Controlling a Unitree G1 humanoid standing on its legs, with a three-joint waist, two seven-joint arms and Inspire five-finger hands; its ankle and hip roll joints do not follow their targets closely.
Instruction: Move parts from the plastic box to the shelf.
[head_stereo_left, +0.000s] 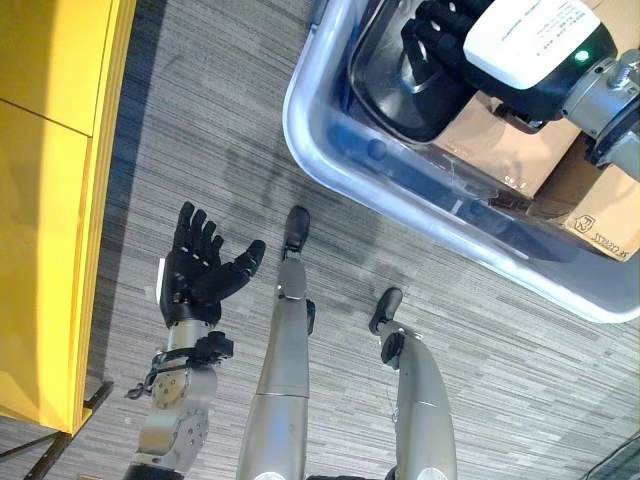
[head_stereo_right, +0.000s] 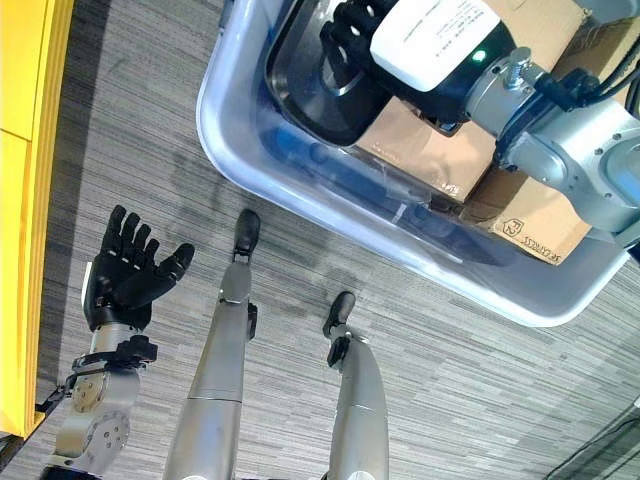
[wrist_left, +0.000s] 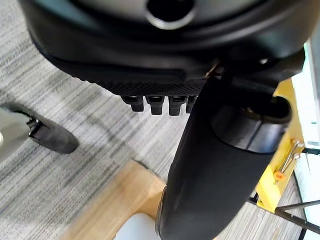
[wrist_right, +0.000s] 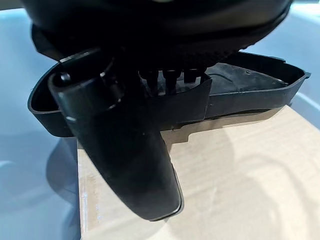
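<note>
Pickup step, by my read: right robot hand (head_stereo_left: 450, 40) is down inside the plastic box (head_stereo_left: 330, 150), reaching onto a black moulded part (head_stereo_left: 400, 95) that lies on cardboard boxes (head_stereo_left: 500, 150) in the box. Left eye view: the part is a shallow dark tray-like shell with a raised rim, glossy, sitting by the box's left wall; fingers are over its inner face, but whether they've closed on it I can't tell from here. Left robot hand (head_stereo_left: 200, 270) hangs well apart over the grey carpet (head_stereo_left: 200, 120), fingers straight and spread, holding nothing; yellow shelf unit (head_stereo_left: 50, 200) is at its outer side. Right eye view: same layout, right robot hand (head_stereo_right: 350, 40) with fingertips on the part (head_stereo_right: 310, 95), box wall (head_stereo_right: 260, 160) translucent blue-white. Left wrist view: left robot hand (wrist_left: 160, 95) has straight fingers with carpet beyond them, nothing in the palm. Right wrist view: right robot hand (wrist_right: 130, 145) has its thumb standing clear in front of the part (wrist_right: 250, 95) and fingers resting against the rim, not visibly wrapped; cardboard (wrist_right: 240, 175) directly under. Next move likely needs thumb and fingers closing across the rim, then a straight lift clear of the box wall before turning toward the shelf. Thin rigid plastic, probably light, could slip if pinched at the edge only.
</note>
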